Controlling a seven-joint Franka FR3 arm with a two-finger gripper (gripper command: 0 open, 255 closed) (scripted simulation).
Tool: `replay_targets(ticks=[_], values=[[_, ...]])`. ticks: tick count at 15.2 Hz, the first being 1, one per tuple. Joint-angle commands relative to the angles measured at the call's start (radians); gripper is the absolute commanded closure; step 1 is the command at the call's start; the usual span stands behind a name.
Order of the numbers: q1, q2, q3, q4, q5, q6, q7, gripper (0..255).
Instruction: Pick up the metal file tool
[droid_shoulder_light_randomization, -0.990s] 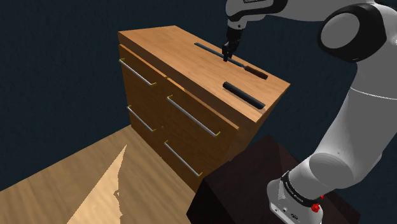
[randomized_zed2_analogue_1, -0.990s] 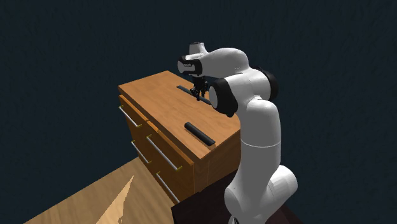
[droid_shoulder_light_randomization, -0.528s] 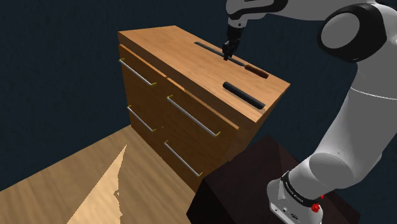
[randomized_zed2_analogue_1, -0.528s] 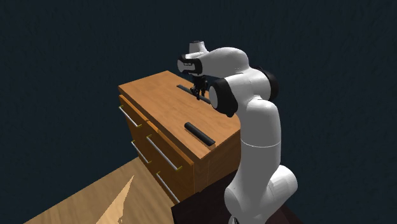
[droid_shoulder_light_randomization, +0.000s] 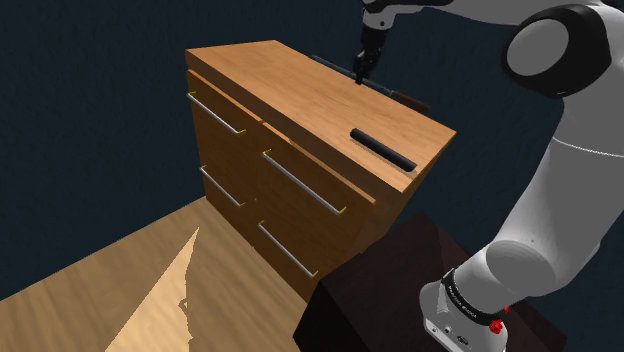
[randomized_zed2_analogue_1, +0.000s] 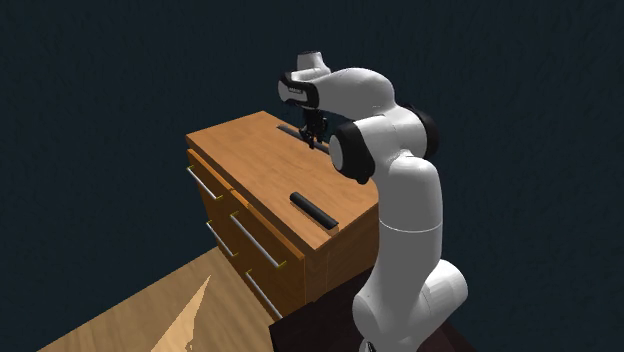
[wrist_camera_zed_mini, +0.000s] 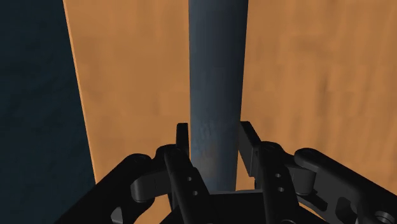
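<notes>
The file tool (droid_shoulder_light_randomization: 335, 66) is a long dark grey blade with a brown handle (droid_shoulder_light_randomization: 409, 100). It hangs just above the back part of the wooden dresser top (droid_shoulder_light_randomization: 270, 85). My gripper (droid_shoulder_light_randomization: 360, 72) is shut on the blade near its middle, coming down from above. In the wrist view the grey blade (wrist_camera_zed_mini: 216, 76) runs straight out between the two black fingers (wrist_camera_zed_mini: 182, 137), which clasp it on both sides, with the gripper (wrist_camera_zed_mini: 215, 145) over the dresser top (wrist_camera_zed_mini: 305, 76). In the second exterior view the gripper (randomized_zed2_analogue_1: 313, 136) is near the dresser's far edge.
A black rod (droid_shoulder_light_randomization: 382, 148) lies on the dresser top near its corner, apart from the file, and appears again as the black rod (randomized_zed2_analogue_1: 313, 211). The dresser front has several drawers with metal bar handles (droid_shoulder_light_randomization: 303, 183). My dark stand (droid_shoulder_light_randomization: 400, 290) sits beside it on wooden floor (droid_shoulder_light_randomization: 120, 290).
The gripper has risen and shifted toward the dresser's back edge, carrying the file, which has come up off the top. The black rod has not moved.
</notes>
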Motion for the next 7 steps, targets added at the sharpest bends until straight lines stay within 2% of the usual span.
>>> replay_targets(ticks=[1, 7], values=[[0.000, 0.003, 0.000, 0.034, 0.000, -0.032, -0.001, 255], [-0.001, 0.009, 0.000, 0.100, 0.002, -0.090, -0.005, 255]])
